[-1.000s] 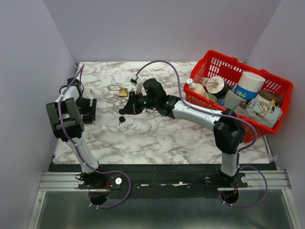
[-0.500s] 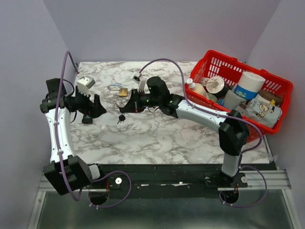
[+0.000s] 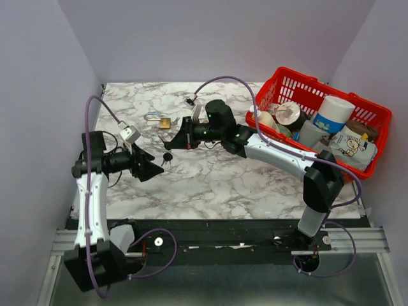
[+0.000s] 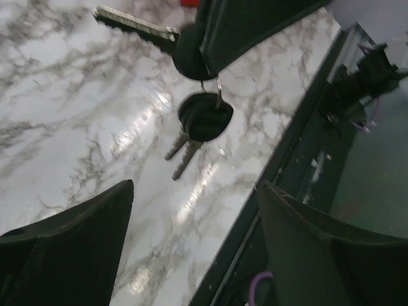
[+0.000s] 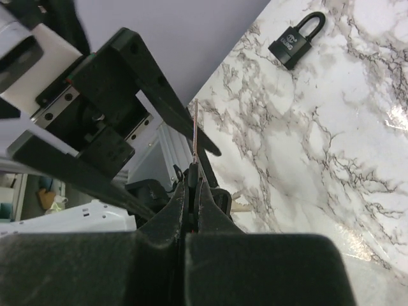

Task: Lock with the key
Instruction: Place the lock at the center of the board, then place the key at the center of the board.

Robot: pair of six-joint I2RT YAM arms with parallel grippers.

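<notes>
the right pincer (image 3: 177,143) is clamped on the key (image 4: 137,25) above the counter (image 3: 255,185). the left pincer (image 3: 152,169), its fingers spread apart, faces it. the padlock (image 5: 296,39) lies flat.

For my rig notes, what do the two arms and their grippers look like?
The left arm and right arm have white links, black joints and looping purple cables. The left gripper and right gripper are black, with flat tapering fingers.

pale lilac walls (image 3: 217,38) close me in on three sides; my table (image 3: 223,185) is white marble veined grey, glossy with glare, a metal rail (image 3: 364,240) along its near edge.
</notes>
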